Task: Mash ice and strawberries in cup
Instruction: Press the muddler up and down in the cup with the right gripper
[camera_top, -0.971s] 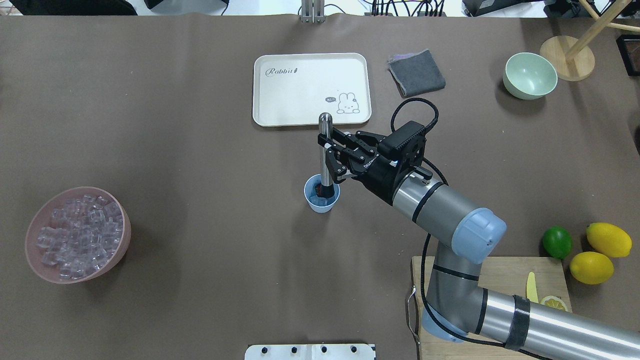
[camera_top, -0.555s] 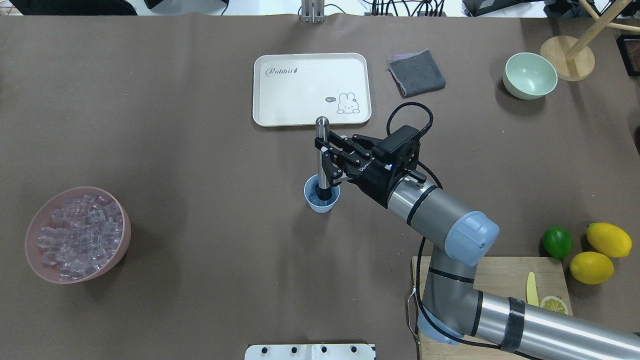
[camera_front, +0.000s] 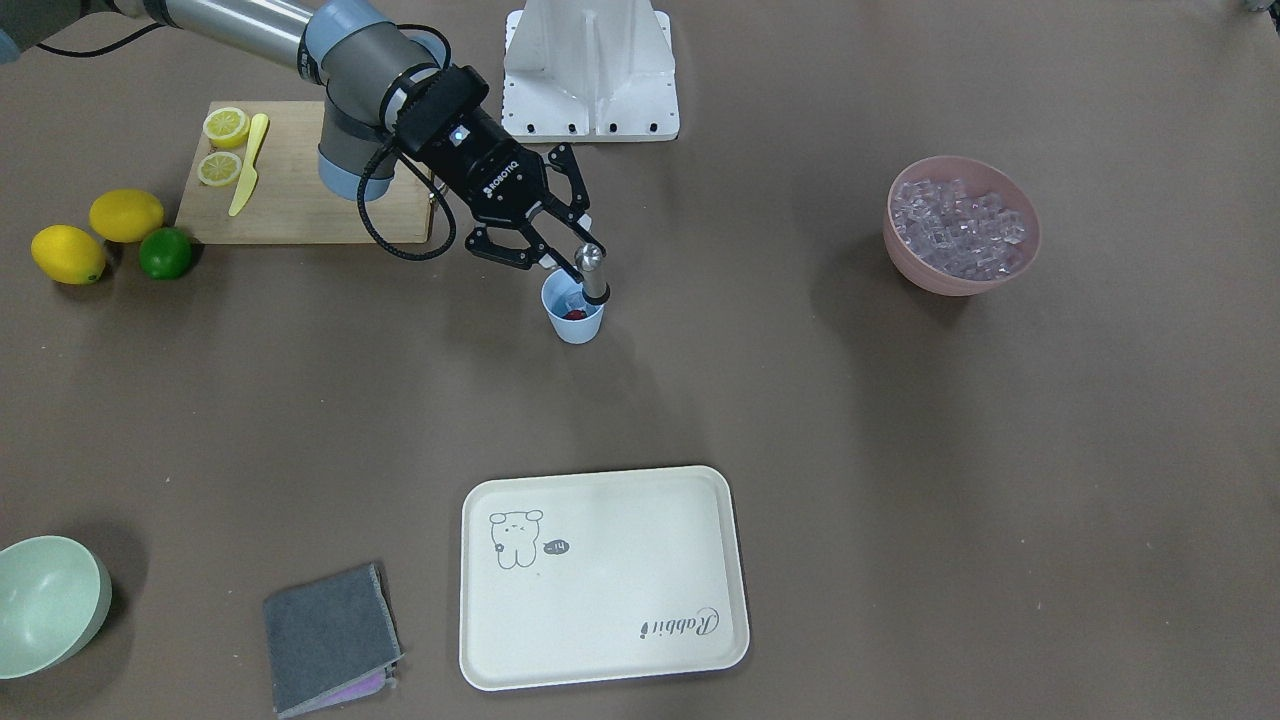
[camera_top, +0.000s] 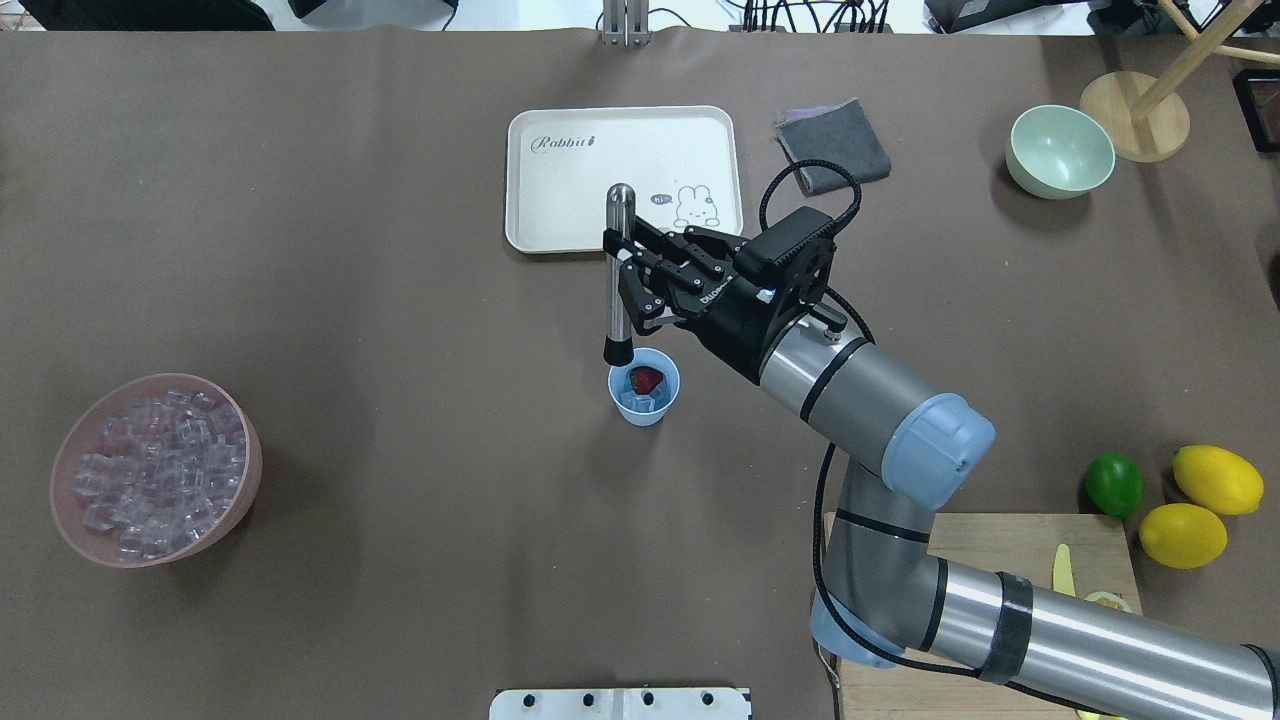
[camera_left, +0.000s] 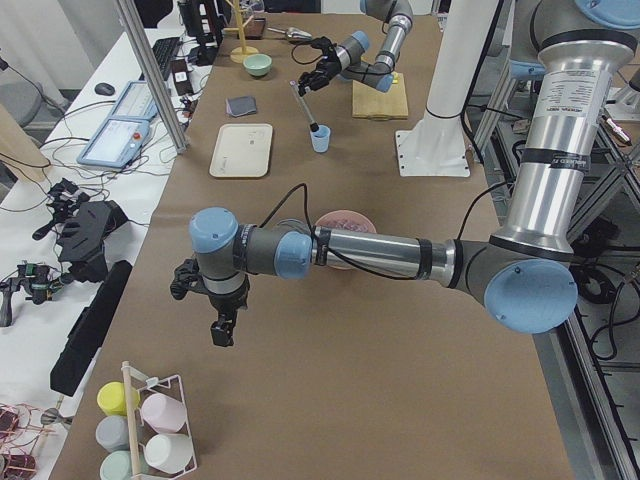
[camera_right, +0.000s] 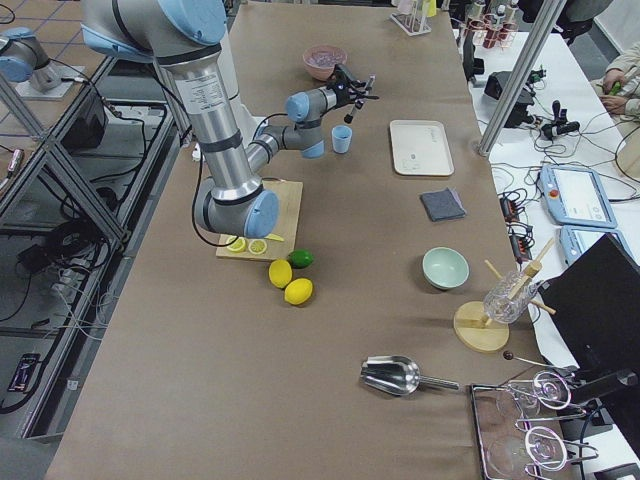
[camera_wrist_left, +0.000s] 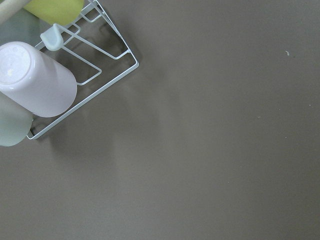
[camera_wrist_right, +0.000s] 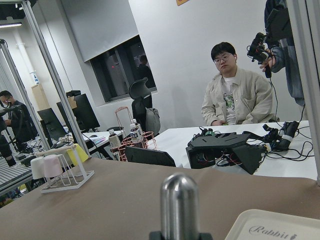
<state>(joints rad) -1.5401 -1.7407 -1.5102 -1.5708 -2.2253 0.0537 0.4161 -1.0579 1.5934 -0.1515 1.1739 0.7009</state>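
The light-blue cup (camera_top: 662, 404) stands at mid-table with a red strawberry (camera_top: 647, 379) and clear ice (camera_top: 636, 403) inside. My right gripper (camera_top: 620, 281) is shut on a steel muddler (camera_top: 620, 215) held upright. Its black tip hangs just above the cup's far-left rim, outside the cup. The front-facing view shows the cup (camera_front: 577, 328) and strawberry (camera_front: 574, 314) below the muddler (camera_front: 593, 262). My left gripper (camera_left: 222, 326) hovers well above bare table far to the left. It shows only in the exterior left view, and it is open.
A pink bowl (camera_top: 60, 500) full of ice cubes sits at the left. A cream tray (camera_top: 570, 190), a grey cloth (camera_top: 833, 145) and a green bowl (camera_top: 1060, 150) lie beyond the cup. Lime (camera_top: 1114, 484), lemons (camera_top: 1217, 478) and a cutting board (camera_top: 1000, 545) are at right. A cup rack (camera_wrist_left: 95, 65) stands near my left wrist.
My right gripper has lifted the muddler out of the cup and shifted it toward the tray. The strawberry, hidden before by the tip, now shows in the cup.
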